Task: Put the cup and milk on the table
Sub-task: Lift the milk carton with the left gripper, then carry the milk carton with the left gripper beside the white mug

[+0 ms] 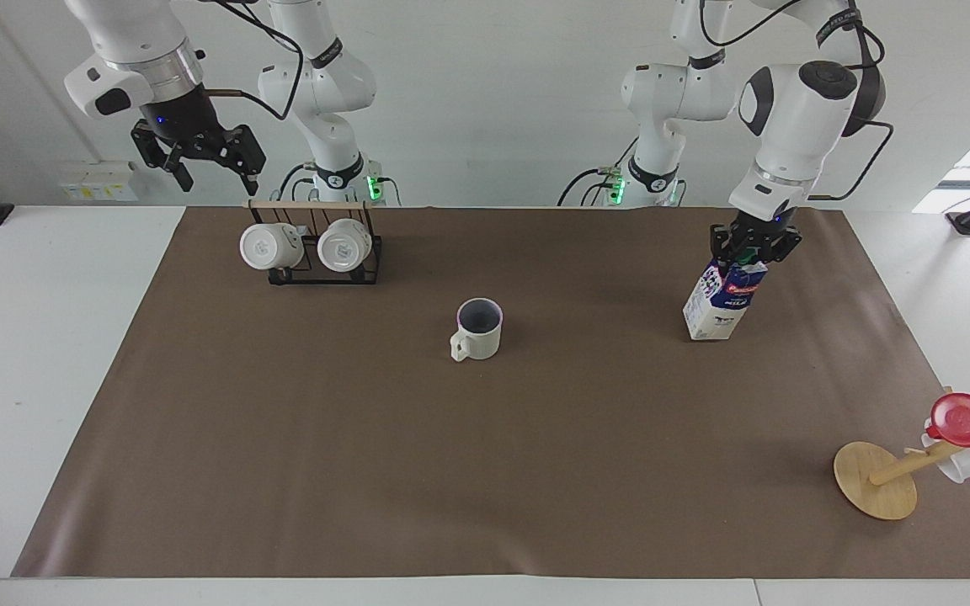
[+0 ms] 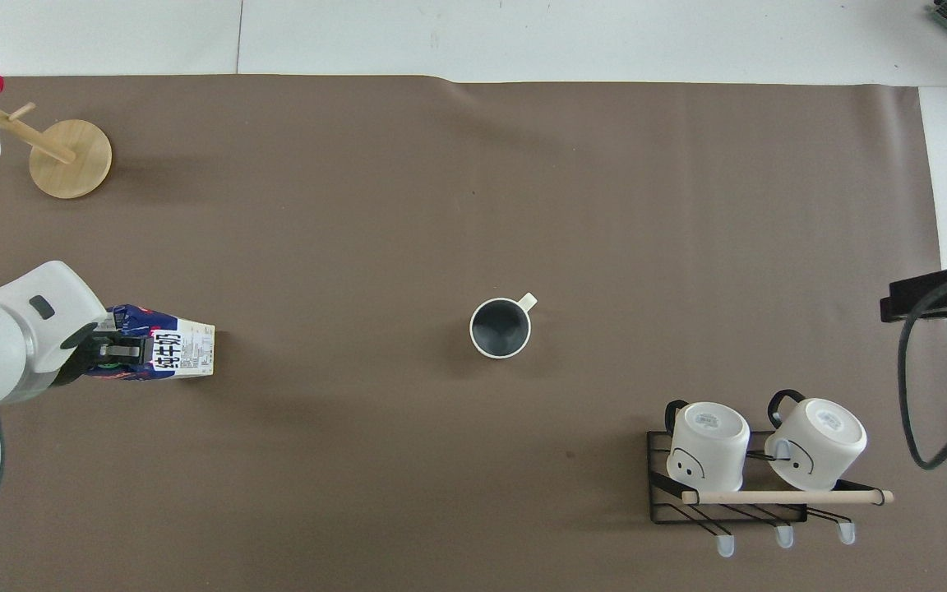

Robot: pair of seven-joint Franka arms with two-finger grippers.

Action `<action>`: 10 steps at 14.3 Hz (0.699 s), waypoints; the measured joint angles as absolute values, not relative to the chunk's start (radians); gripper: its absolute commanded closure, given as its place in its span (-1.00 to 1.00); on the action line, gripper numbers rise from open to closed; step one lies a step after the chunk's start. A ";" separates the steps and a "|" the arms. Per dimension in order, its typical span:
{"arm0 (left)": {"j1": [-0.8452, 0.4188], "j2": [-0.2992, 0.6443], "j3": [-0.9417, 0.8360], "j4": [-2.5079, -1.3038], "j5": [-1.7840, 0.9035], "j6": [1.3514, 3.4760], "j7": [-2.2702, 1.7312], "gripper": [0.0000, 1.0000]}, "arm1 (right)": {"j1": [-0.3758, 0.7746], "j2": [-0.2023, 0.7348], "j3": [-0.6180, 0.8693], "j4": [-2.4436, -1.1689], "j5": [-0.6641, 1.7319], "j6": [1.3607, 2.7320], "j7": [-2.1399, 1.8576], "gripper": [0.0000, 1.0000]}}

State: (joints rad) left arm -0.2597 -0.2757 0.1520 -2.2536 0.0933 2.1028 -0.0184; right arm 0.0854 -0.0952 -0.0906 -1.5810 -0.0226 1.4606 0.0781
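1. left gripper [image 1: 752, 250] is clenched on the top of the milk [image 1: 722, 300], pinching the carton's gable from above. the green cap is not clearly visible under the fingers.
2. the milk leans, its top tipped toward the left arm's end of the table. its base corner looks to be touching the mat or just off it; can't tell which from either view.
3. the milk sits toward the left arm's end of the table [image 1: 47, 353], beside the cup [image 1: 478, 329] but well apart from it.
4. right gripper [image 1: 209, 164] has its fingers spread and holds nothing. it hangs in the air just off the right-arm end of the mug rack [image 1: 317, 244], touching nothing. that arm is waiting.
5. the cup stands upright on the brown mat near the table's middle, handle pointing away from the robots, free of both grippers. judgement: the cup half of the task looks done.
6. the rack carries two white mugs [image 2: 708, 444] on their sides, untouched. not task items.
7. the wooden mug tree [image 1: 876, 480] with the red cup [image 1: 969, 421] sits at the left arm's end, farther from the robots than the milk. not involved.
8. progress, as a judgement: cup placed; milk in hand and tilted, not yet placed.
9. what's left: set the carton flat and upright on the mat, release it, lift the left gripper clear.
10. risk: letting go while it leans could tip the carton over, so level it first.
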 measured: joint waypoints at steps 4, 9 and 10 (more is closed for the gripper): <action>-0.325 -0.238 0.149 -2.149 0.093 2.037 -0.132 0.00 | 0.085 -0.095 -0.093 -1.581 -0.024 1.461 0.078 -1.00; -0.427 -0.160 0.145 -2.035 0.070 2.013 -0.281 0.00 | 0.085 -0.095 -0.094 -1.581 -0.024 1.461 0.078 -1.00; -0.437 -0.144 0.145 -2.008 0.055 2.005 -0.289 0.00 | 0.085 -0.095 -0.095 -1.581 -0.024 1.461 0.078 -1.00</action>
